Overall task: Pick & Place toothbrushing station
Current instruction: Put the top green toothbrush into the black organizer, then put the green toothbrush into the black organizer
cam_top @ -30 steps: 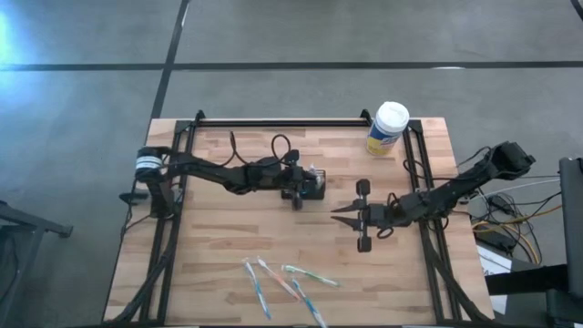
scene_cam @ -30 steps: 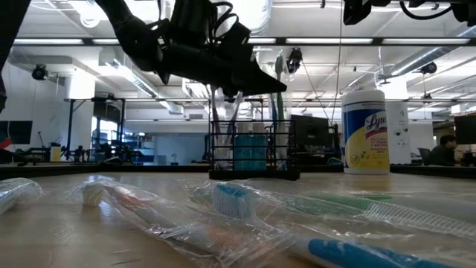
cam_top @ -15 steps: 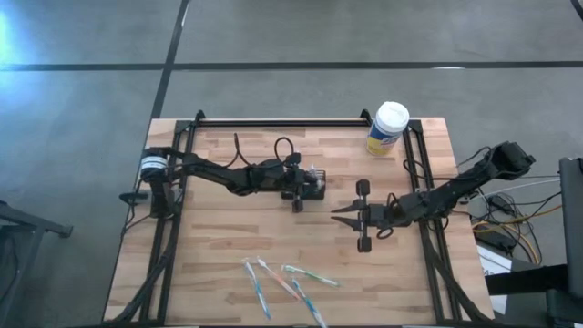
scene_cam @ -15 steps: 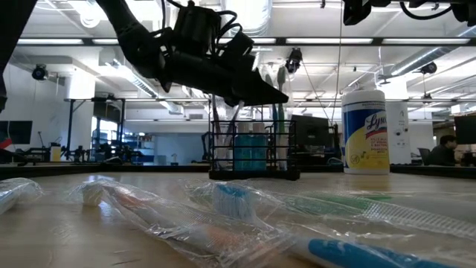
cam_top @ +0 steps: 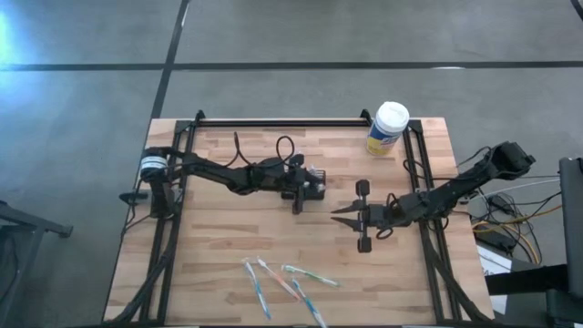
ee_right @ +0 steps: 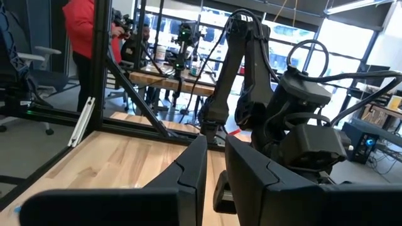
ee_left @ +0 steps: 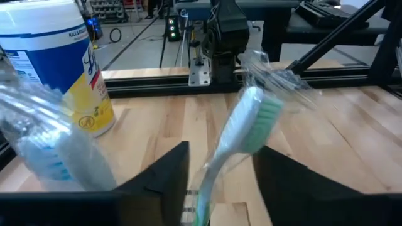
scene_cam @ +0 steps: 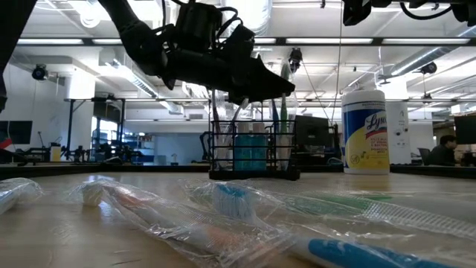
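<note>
The toothbrushing station (cam_top: 312,187), a small black wire-mesh holder (scene_cam: 253,152), stands on the wooden table near its middle. Wrapped toothbrushes stand upright in it. My left gripper (ee_left: 220,182) is level above the holder (scene_cam: 269,83), open. A green wrapped toothbrush (ee_left: 248,129) rises between its fingers, and I cannot tell whether it touches them. A blue wrapped toothbrush (ee_left: 56,150) stands beside it. My right gripper (cam_top: 335,214) waits to the holder's right, shut and holding nothing (ee_right: 213,163).
A white-lidded canister with a yellow label (cam_top: 387,128) stands at the far right. Several wrapped toothbrushes (cam_top: 282,282) lie near the front edge. A black frame (cam_top: 273,121) runs along the table's far edge. A person in red (ee_right: 88,31) is in the room behind.
My left gripper has tipped slightly and opened above the holder, letting go of the green toothbrush. The toothbrush has sunk and now stands in the holder. My right arm has kept still.
</note>
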Controlling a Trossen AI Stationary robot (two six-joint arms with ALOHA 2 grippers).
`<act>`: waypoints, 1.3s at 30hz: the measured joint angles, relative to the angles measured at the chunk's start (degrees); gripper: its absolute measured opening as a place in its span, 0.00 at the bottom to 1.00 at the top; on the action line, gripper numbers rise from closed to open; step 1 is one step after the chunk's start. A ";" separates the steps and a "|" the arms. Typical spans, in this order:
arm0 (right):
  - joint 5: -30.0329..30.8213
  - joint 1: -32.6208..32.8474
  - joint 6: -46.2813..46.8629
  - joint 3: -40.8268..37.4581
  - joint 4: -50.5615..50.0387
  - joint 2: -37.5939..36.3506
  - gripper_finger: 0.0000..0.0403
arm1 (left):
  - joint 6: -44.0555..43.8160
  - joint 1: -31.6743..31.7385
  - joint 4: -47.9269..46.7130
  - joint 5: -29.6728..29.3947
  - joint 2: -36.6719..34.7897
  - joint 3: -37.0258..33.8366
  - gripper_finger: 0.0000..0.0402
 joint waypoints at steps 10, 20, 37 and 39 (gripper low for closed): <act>0.00 0.00 0.02 0.00 -0.58 0.00 0.13 | -1.02 -0.17 -0.44 0.05 -1.64 0.06 0.73; 0.00 0.00 -0.02 0.00 -0.93 0.00 0.13 | 1.55 -0.57 -18.89 3.79 -17.32 -0.40 0.78; 0.00 -0.04 0.00 0.00 -1.12 0.00 0.13 | 0.20 -1.09 -33.98 1.60 -63.61 -24.32 0.34; 0.00 -0.04 -0.17 0.00 -1.31 0.00 0.13 | -1.52 -1.14 -33.80 0.87 -68.20 -27.33 0.24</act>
